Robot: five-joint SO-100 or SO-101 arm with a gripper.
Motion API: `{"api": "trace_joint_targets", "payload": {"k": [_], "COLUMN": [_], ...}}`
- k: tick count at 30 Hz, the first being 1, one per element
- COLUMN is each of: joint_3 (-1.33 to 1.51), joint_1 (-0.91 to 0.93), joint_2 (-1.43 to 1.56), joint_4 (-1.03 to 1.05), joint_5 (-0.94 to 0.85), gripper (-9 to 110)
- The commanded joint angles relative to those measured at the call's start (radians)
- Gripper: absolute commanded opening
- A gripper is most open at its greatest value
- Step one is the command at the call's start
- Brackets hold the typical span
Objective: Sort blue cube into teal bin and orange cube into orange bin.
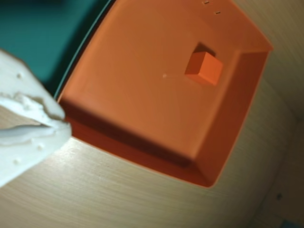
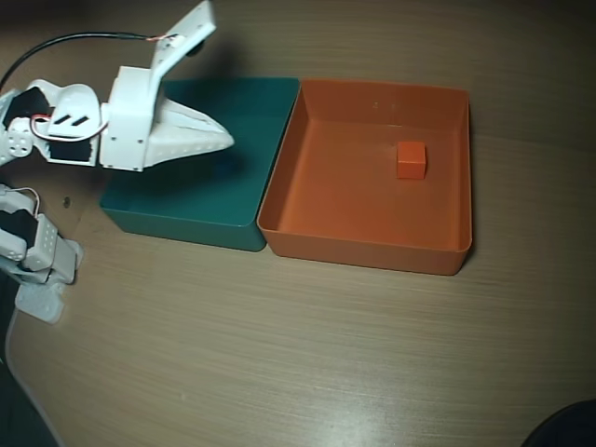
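Note:
The orange cube (image 1: 204, 68) (image 2: 411, 159) lies flat on the floor of the orange bin (image 1: 228, 133) (image 2: 363, 244), toward its far right part in the overhead view. The teal bin (image 1: 33, 33) (image 2: 177, 222) stands wall to wall with it on the left. My white gripper (image 2: 227, 141) hangs above the teal bin, its tip pointing toward the orange bin. In the wrist view the gripper (image 1: 65, 127) enters from the left edge, its fingers pressed together with nothing between them. The blue cube shows dimly in the teal bin, just below the gripper's tip in the overhead view; the arm covers part of the teal bin's floor.
Both bins sit on a light wooden table (image 2: 279, 354). The arm's base and motors (image 2: 37, 251) stand at the left edge with a black cable (image 2: 65, 39) above. A dark object (image 2: 568, 430) pokes in at the bottom right corner.

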Motion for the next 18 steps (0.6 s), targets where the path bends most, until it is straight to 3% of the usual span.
{"api": "trace_joint_targets", "payload": {"k": [1, 18], "joint_3": [0.078, 0.647], "joint_1": [0.012, -0.043], "joint_2": [0.153, 0.701], "joint_4": [-0.002, -0.002], "joint_5": [-0.003, -0.115], "gripper": [-6, -6]}}
